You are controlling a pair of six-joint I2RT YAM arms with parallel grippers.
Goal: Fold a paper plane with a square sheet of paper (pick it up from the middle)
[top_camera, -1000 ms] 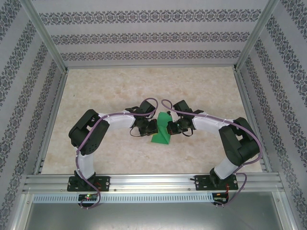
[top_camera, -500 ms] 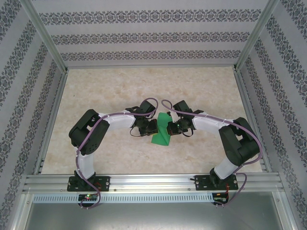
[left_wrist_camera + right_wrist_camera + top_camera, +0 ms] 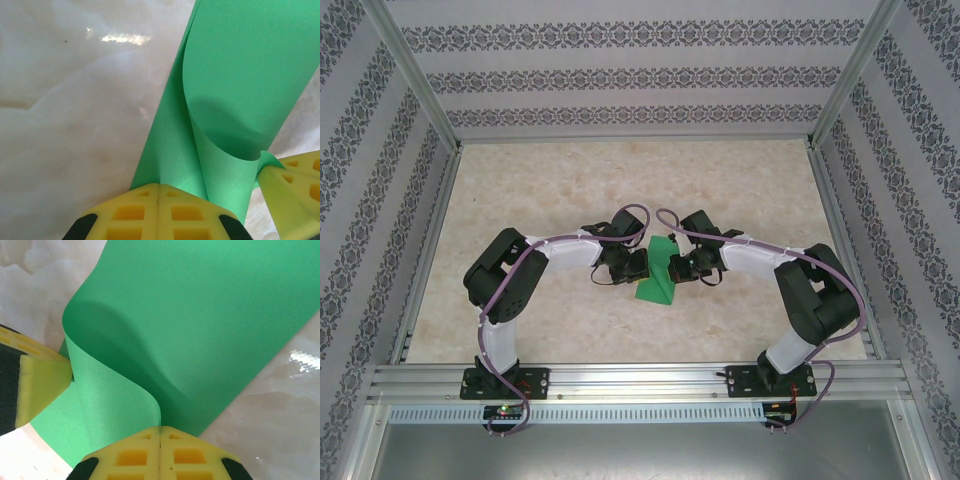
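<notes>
The square sheet of paper (image 3: 656,285), bright green, is curled into a loop between my two grippers at the middle of the table. My left gripper (image 3: 641,266) is shut, and the paper (image 3: 240,75) rises out from its closed yellow tips (image 3: 158,185). My right gripper (image 3: 673,268) is shut too, its closed tips (image 3: 160,428) pinching the opposite side of the sheet (image 3: 210,315). The two grippers face each other closely, with the bent sheet bulging between them. Each wrist view catches the other gripper's yellow finger (image 3: 295,185) (image 3: 35,380) beside the paper. The paper's lower corner hangs toward the table.
The pale marbled table (image 3: 520,190) stretches out around the arms. Patterned walls (image 3: 640,75) with metal posts close in the back and both sides. An aluminium rail (image 3: 640,380) runs along the near edge by the arm bases.
</notes>
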